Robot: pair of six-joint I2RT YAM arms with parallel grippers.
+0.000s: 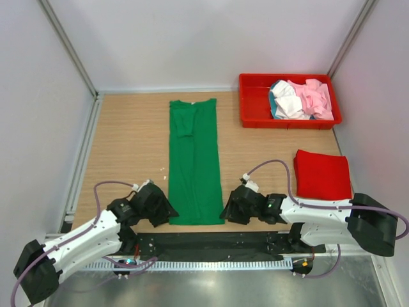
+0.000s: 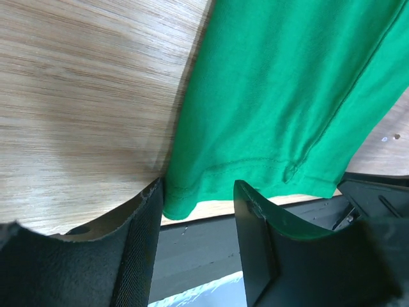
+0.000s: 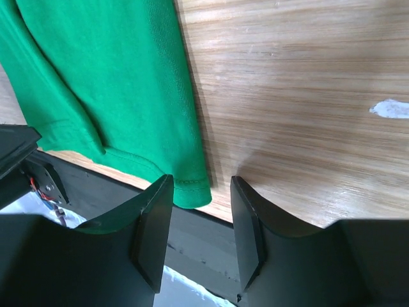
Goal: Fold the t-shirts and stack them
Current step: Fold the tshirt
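Left gripper (image 2: 198,192) has its jaws apart around the bottom-left hem corner of the green t-shirt (image 1: 193,163). The right gripper (image 3: 201,185) is the same deal on the bottom-right corner, nothing pinched yet. The shirt lies as a long strip down the middle of the table (image 1: 128,147). My worry: each corner sits right against one finger, so closing might catch just the edge, slip off, and the fold goes crooked.

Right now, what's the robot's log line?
left gripper: open around green t-shirt hem corner | right gripper: open around other hem corner | red t-shirt: folded
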